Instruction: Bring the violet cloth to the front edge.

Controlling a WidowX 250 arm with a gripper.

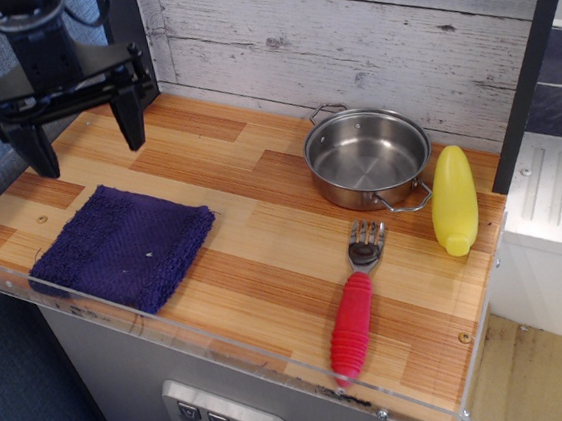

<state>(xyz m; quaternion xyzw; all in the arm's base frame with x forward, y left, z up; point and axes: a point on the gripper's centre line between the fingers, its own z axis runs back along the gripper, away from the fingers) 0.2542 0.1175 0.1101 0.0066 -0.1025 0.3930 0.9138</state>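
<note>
Violet cloth [124, 247] lies flat on the tabletop [262, 222] at the left end, its near side right along the front edge [224, 342] w/ the clear strip; the near-left corner sits at or just over that rim. Roughly square, so no real long axis; its near and far sides run roughly parallel to the rim, 1 corner pointing right toward the pot, opposite corner toward the left end. Small pale speck on top approx. mid-cloth.

Hand [83, 141] hangs above the tabletop behind the cloth, clear of it, 2 black fingers [129, 121] pointing down and spread wide apart, holding nothing. Fingertips are above the wood, not on the towel.

Right half: steel pot [368, 158] near the back wall, empty, upright. Yellow bottle-like item [454, 200] lies just beside the pot's right handle, long axis front-to-back. Fork w/ red handle [356, 308] lies in front of the pot, tines toward the pot, handle end reaching the front edge. All 3 well apart from the cloth
</note>
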